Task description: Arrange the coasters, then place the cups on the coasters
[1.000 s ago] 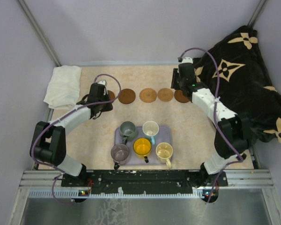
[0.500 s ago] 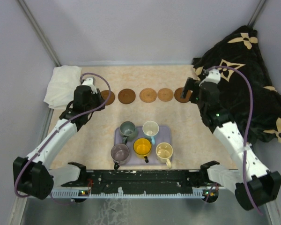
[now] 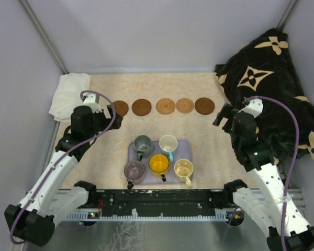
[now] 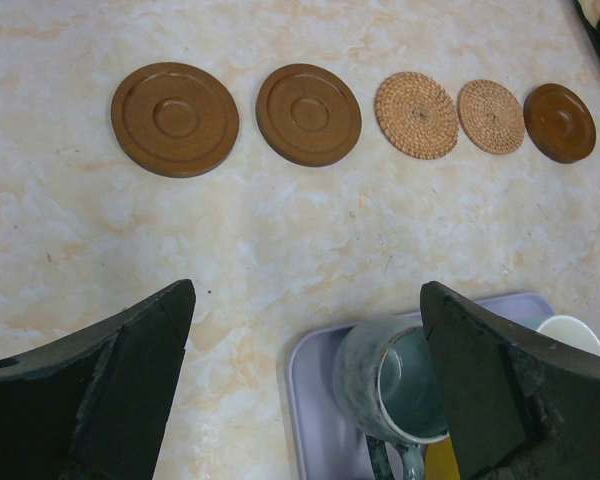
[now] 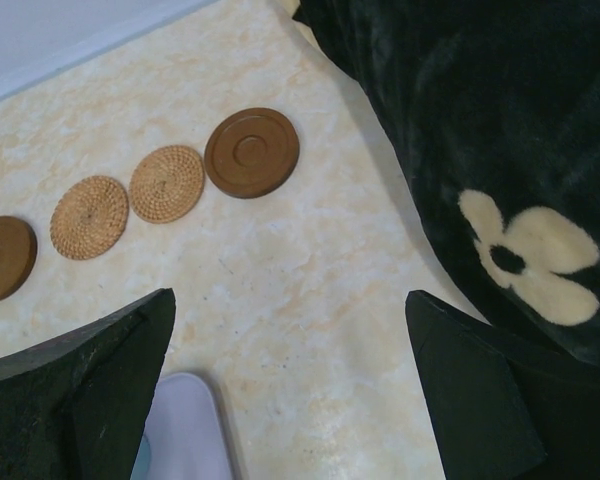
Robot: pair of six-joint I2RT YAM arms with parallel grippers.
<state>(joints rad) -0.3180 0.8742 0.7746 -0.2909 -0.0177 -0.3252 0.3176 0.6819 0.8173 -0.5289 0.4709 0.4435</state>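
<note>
Holding five cups (image 3: 158,163), one lavender tray (image 3: 184,146) sits near the middle of the desk (image 3: 214,151): grey-green and white at the back, mauve, orange and cream at the front. Five coasters (image 3: 166,106) lie in one row beyond the tray, the third and fourth woven, the others wooden. Left fingers (image 4: 165,330) and right fingers (image 5: 130,350) are spread wide, gripping nothing.

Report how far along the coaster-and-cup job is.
Done: five coasters lie in a row along the far side. In hand: nothing; the left gripper and right gripper are both open and empty. Left: all five cups sit on the lavender tray, none on a coaster yet.
</note>
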